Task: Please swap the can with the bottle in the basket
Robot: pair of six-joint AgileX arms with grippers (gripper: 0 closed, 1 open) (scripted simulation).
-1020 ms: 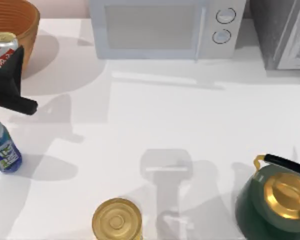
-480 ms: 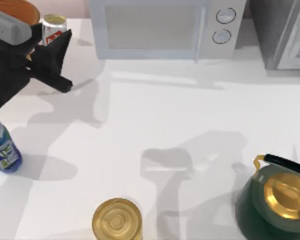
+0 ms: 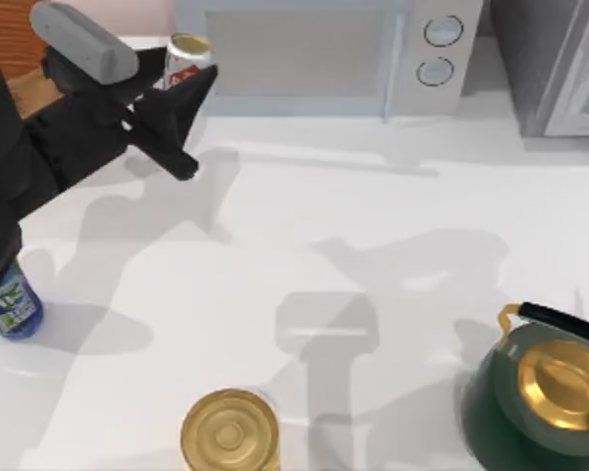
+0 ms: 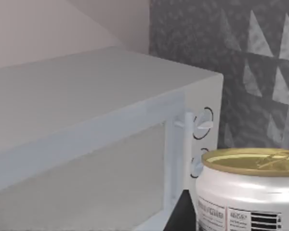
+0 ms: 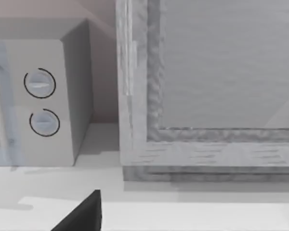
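Setting: white bench (image 3: 304, 245), microwave (image 3: 314, 54) at far side.
Left end effector (image 3: 177, 93): pinching slim white red-labelled can (image 3: 185, 61), upright, carried clear of orange woven basket (image 3: 10, 29), far-left.
Blue plastic bottle (image 3: 10, 304): near-left, below left arm.

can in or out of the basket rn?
Out. The left gripper holds the can upright beside the microwave, right of the basket.
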